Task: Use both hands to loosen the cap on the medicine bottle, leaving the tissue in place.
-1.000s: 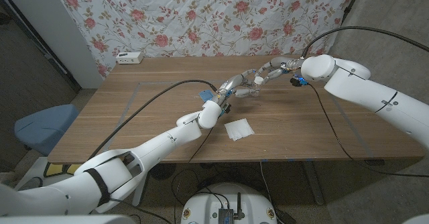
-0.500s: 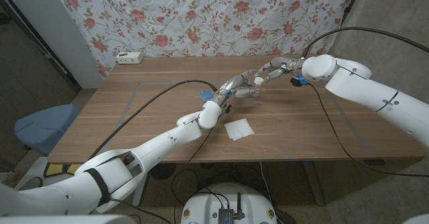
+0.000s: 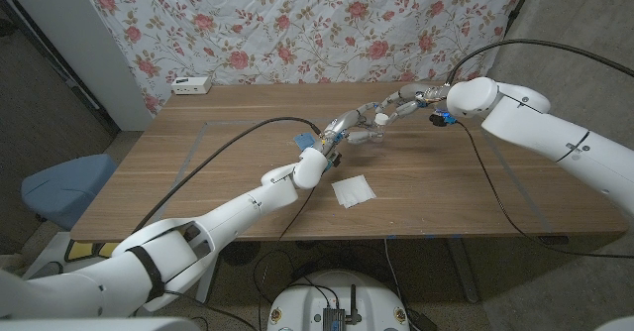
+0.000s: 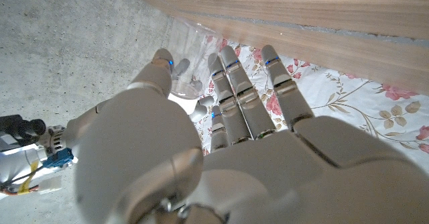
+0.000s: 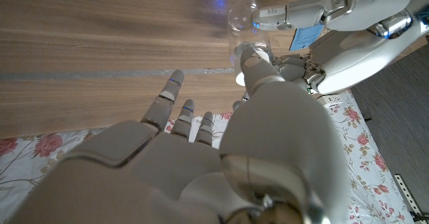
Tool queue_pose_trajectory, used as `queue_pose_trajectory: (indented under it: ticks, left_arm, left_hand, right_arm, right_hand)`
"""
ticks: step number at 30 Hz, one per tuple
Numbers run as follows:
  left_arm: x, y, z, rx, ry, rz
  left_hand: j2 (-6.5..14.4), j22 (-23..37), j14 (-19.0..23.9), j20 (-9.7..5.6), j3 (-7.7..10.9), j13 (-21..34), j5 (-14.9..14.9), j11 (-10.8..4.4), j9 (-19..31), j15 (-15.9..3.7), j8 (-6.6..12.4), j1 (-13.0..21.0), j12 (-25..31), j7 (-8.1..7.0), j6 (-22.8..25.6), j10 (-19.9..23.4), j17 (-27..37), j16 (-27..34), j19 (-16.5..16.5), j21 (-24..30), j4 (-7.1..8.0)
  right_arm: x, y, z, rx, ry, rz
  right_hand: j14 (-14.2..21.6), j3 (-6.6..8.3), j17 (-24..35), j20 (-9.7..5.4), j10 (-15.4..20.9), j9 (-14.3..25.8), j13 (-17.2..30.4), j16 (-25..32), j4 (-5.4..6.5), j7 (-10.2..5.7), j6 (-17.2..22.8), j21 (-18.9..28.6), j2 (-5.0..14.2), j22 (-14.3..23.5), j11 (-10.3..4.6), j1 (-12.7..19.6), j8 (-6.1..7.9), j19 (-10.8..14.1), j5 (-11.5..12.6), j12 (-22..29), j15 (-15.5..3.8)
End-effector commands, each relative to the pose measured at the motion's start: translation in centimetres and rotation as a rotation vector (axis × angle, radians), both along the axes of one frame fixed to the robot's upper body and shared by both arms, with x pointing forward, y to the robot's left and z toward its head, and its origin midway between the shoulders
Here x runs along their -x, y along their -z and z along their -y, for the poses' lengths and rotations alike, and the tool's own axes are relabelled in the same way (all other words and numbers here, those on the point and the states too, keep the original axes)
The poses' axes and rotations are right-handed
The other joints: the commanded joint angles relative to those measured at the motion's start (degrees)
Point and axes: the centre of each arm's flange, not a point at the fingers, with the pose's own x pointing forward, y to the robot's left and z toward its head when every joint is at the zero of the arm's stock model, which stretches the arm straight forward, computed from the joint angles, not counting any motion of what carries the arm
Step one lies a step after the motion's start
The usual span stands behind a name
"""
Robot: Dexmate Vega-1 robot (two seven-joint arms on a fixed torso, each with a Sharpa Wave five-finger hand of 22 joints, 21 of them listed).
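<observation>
A small clear medicine bottle (image 3: 363, 133) with a white cap (image 3: 381, 120) is held just above the table's middle back. My left hand (image 3: 342, 129) grips the bottle body; in the left wrist view the clear bottle (image 4: 184, 58) sits between its thumb and fingers. My right hand (image 3: 399, 103) reaches in from the right, and its fingertips open near the cap. In the right wrist view its thumb covers the cap (image 5: 244, 51), with the other fingers spread. A white tissue (image 3: 354, 190) lies flat on the wooden table (image 3: 198, 163), nearer the front edge, apart from both hands.
A white box (image 3: 191, 85) sits at the table's back left corner. Black cables (image 3: 228, 148) run along both arms over the tabletop. A floral cloth (image 3: 297, 24) hangs behind the table, and a blue seat (image 3: 59, 187) stands off its left side.
</observation>
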Motion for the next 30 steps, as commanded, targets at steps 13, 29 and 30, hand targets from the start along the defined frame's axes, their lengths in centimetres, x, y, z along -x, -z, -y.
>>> queue_pose_trajectory:
  ticks: [13,29,30]
  left_arm:
    - [-0.03,-0.1,0.0,0.006,-0.001,0.012]
    - [0.24,0.1,0.01,0.005,0.0,0.011]
    - [0.26,0.11,0.03,0.005,0.0,0.012]
  left_hand:
    - [0.69,0.19,0.62,0.0,0.46,0.21,0.29,-2.97,0.12,-4.52,0.29,0.2,0.24,-0.51,0.19,3.59,0.13,-0.05,-0.09,0.13,-0.15]
    - [0.57,0.19,0.65,-0.16,0.43,0.22,0.25,-2.96,0.13,-4.47,0.25,0.24,0.23,-0.57,-0.02,3.58,0.15,-0.03,-0.18,0.12,-0.21]
    - [0.58,0.19,0.67,-0.14,0.44,0.22,0.25,-2.96,0.13,-4.45,0.26,0.22,0.24,-0.57,-0.01,3.6,0.15,-0.03,-0.18,0.12,-0.2]
  right_arm:
    - [-0.09,-0.2,0.26,0.004,-0.014,-0.049]
    - [0.57,0.13,-0.42,0.028,0.019,0.015]
    - [0.6,0.15,-0.44,0.028,0.022,0.015]
  right_hand:
    - [-2.39,-3.23,0.13,1.61,-3.97,-0.08,0.1,-0.23,1.81,3.76,-7.04,0.04,-3.07,0.12,3.62,-5.57,-4.2,-1.44,-0.89,0.26,2.71]
    - [-1.31,-5.94,0.25,1.77,-2.13,0.61,0.22,0.35,3.8,10.1,-5.25,0.09,-4.58,0.11,5.83,-11.85,-3.29,-1.61,-0.73,1.12,4.09]
    - [-1.3,-6.0,0.25,1.79,-2.01,0.64,0.22,0.36,3.85,10.12,-5.02,0.1,-4.6,0.11,5.81,-12.0,-3.19,-1.58,-0.72,1.17,4.08]
